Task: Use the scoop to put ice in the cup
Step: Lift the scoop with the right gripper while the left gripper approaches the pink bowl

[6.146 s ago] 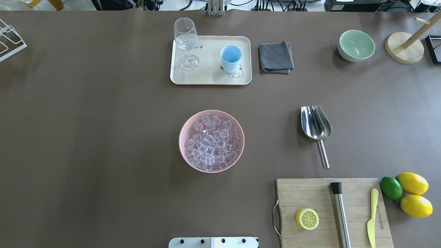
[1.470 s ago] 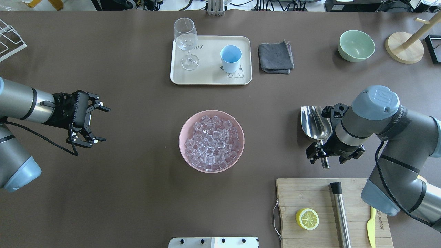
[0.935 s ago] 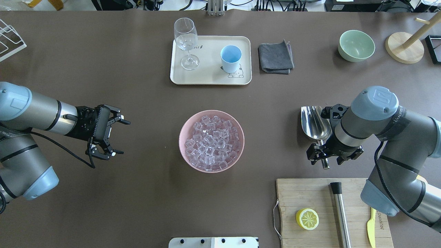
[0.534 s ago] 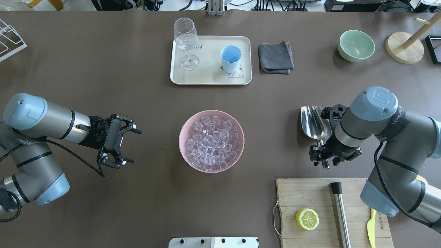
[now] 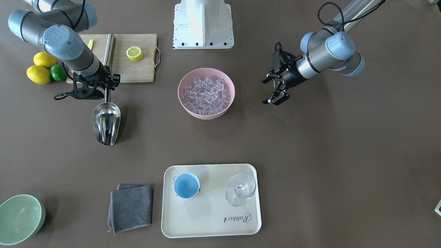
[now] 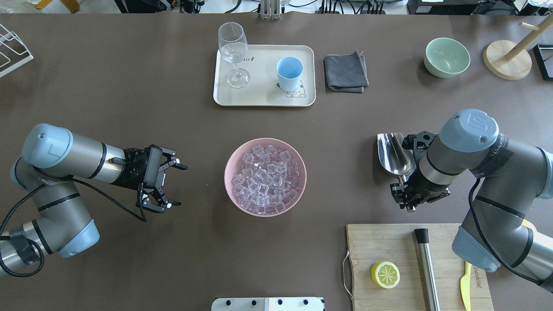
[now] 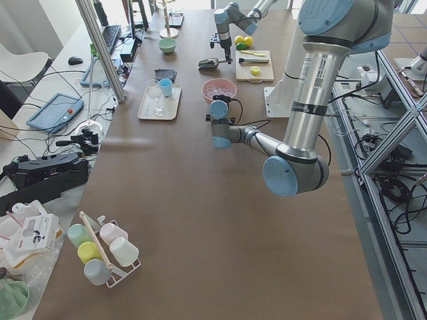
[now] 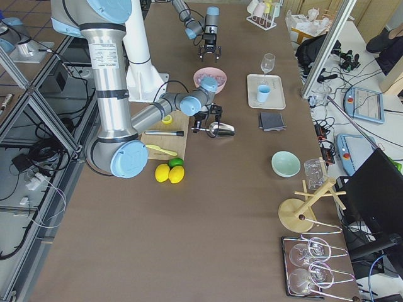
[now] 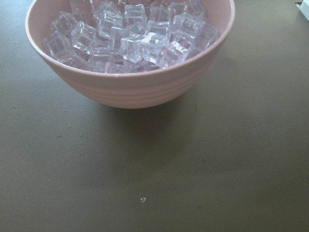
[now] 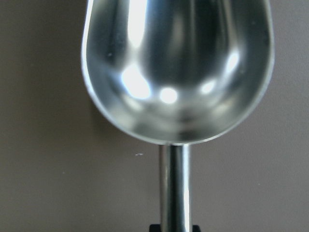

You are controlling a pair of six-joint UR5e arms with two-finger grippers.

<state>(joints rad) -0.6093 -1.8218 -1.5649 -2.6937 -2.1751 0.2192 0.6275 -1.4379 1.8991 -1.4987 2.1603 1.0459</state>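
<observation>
The ice (image 6: 265, 177) fills a pink bowl (image 6: 229, 190) at the table's middle. On a cream tray at the far side stands the light-blue cup (image 6: 289, 71), empty. The steel scoop (image 6: 395, 153) lies flat on the table to the right of the bowl. My right gripper (image 6: 406, 199) is down over its thin handle, shut on it; in the right wrist view dark pads touch both sides of the handle below the trough (image 10: 178, 72). My left gripper (image 6: 179, 185) hangs open, left of the bowl and facing it; its wrist view shows the bowl's wall (image 9: 130, 89) close ahead.
A wine glass (image 6: 233, 52) shares the tray (image 6: 263, 97). A grey cloth (image 6: 345, 72) and a green bowl (image 6: 447, 57) lie far right. A cutting board (image 6: 389, 242) with half a lemon, a steel cylinder (image 6: 427, 268) and a yellow knife sits near right.
My left arm has swung in from the left toward the pink bowl, still open. My right gripper's fingers have drawn in onto the scoop's handle. The scoop has not moved.
</observation>
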